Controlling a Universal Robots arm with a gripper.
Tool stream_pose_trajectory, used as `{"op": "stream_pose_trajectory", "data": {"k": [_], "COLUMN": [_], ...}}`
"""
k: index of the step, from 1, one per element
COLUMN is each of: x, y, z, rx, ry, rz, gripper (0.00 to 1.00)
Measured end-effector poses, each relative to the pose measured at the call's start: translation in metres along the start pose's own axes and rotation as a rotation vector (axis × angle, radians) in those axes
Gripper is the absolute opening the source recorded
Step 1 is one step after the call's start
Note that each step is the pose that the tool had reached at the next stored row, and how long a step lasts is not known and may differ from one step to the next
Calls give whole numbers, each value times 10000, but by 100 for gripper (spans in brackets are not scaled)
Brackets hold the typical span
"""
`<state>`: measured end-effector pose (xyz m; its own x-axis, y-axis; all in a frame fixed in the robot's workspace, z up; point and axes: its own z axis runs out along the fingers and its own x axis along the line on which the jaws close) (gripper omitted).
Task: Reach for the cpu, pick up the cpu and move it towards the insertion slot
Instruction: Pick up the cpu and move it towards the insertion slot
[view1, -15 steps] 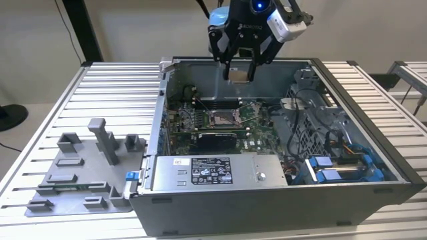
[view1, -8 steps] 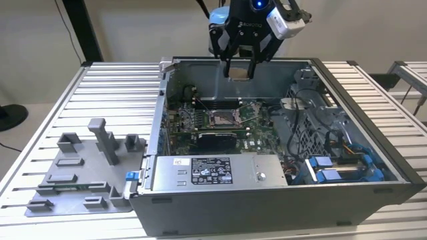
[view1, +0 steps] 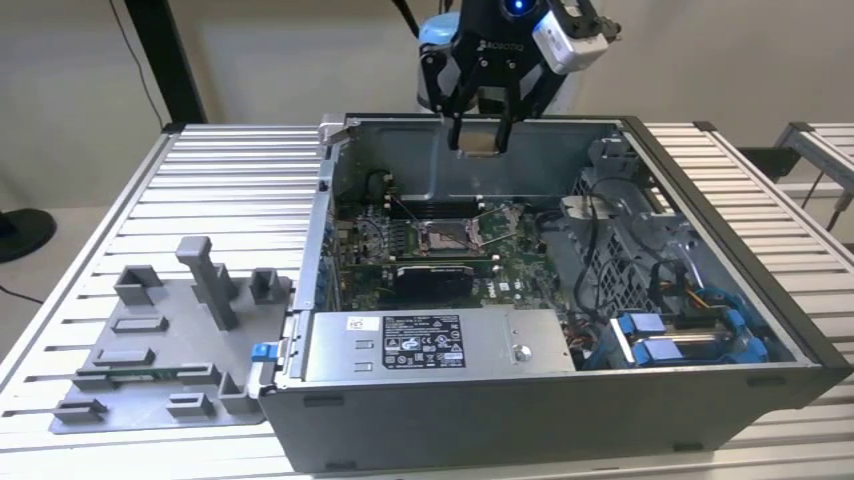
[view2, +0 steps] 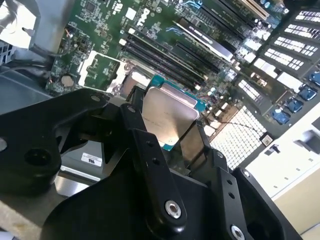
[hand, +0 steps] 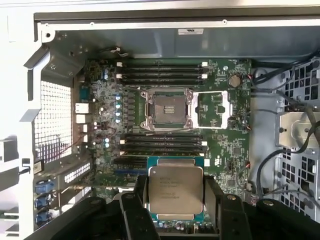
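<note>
My gripper hangs over the back wall of the open computer case, shut on the cpu. In both wrist views the cpu is a flat silver square on a green edge, clamped between the black fingers. The insertion slot sits in the green motherboard, below the gripper and toward the case's front. It is a silvery frame with a dark centre, and its lid is swung open beside it. In the second wrist view the slot is partly hidden behind a finger.
A grey tray of plastic blocks lies on the slatted table at the exterior view's left. Inside the case are a power supply at the front, a black component near the slot, memory slots, and cables with blue drive bays.
</note>
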<state>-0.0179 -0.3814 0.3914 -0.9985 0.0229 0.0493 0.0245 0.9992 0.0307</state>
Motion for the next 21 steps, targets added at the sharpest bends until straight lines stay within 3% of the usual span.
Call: {"op": "stream_pose_trajectory", "data": {"k": [7, 8, 9, 21], "x": [-18, -23, -23, -5], "y": [103, 176, 209, 517], "z": [8, 12, 15, 74], "rx": [0, 1, 0, 1], "ry": [-1, 0, 0, 0], "rz": [1, 1, 0, 0], "gripper": [0, 0, 0, 0]}}
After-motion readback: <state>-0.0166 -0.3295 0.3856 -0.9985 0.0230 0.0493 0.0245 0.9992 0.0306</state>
